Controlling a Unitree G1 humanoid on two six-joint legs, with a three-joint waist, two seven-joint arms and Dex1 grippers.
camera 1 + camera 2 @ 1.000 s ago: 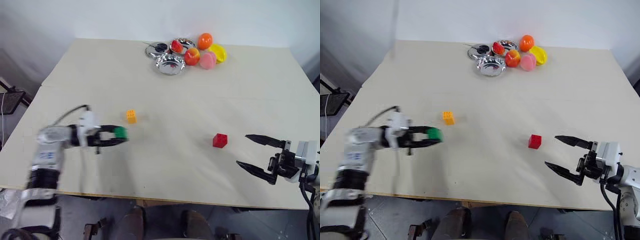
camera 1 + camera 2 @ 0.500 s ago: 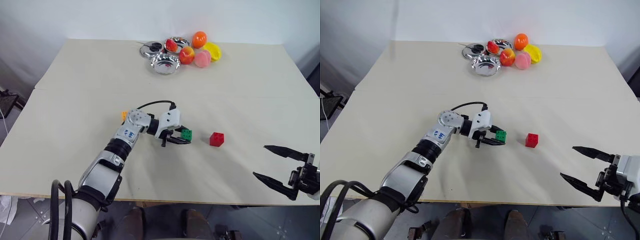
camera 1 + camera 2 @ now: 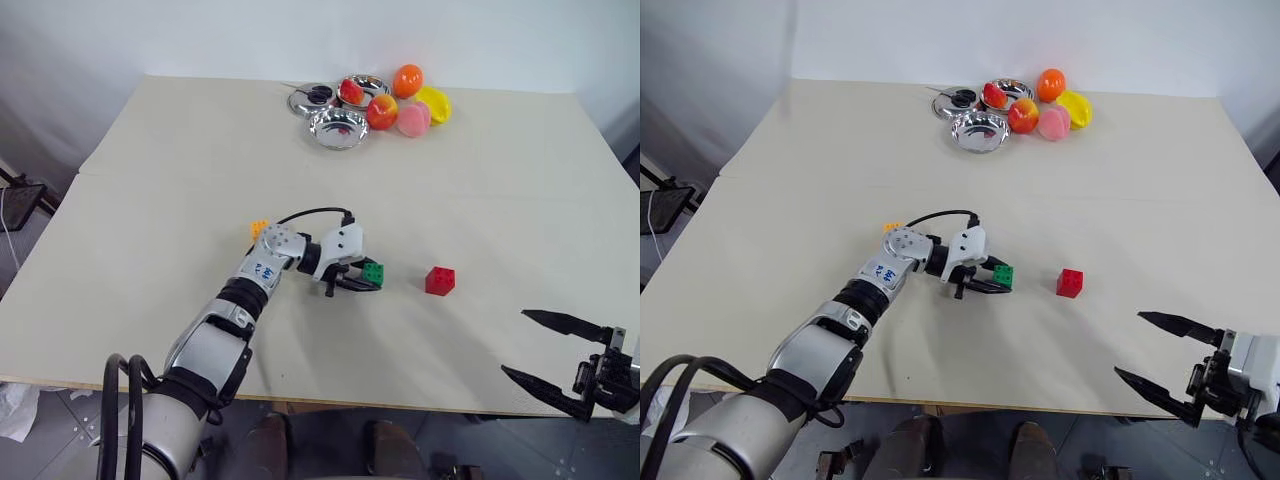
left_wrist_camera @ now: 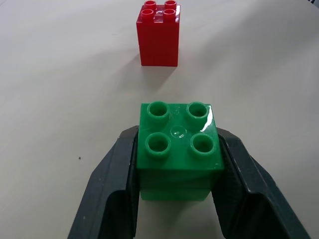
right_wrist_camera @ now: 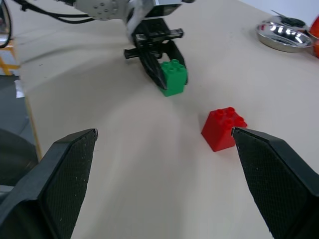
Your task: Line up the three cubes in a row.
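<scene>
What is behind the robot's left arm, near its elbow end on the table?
An orange-yellow cube peeks out behind the left arm. Only its top corner shows; the arm covers the rest. The left gripper holds the green cube.

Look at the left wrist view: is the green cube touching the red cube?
No. The green cube, clamped in the left gripper, sits apart from the red cube, with bare table between them.

Bare table [image 3: 480,190] lies open between the green cube [image 3: 373,272] and the red cube [image 3: 439,281], and from the red cube toward the near right edge. The left arm [image 3: 262,275] blocks the orange-yellow cube [image 3: 259,228]. Bowls and toy fruits [image 3: 380,101] crowd the far edge.
</scene>
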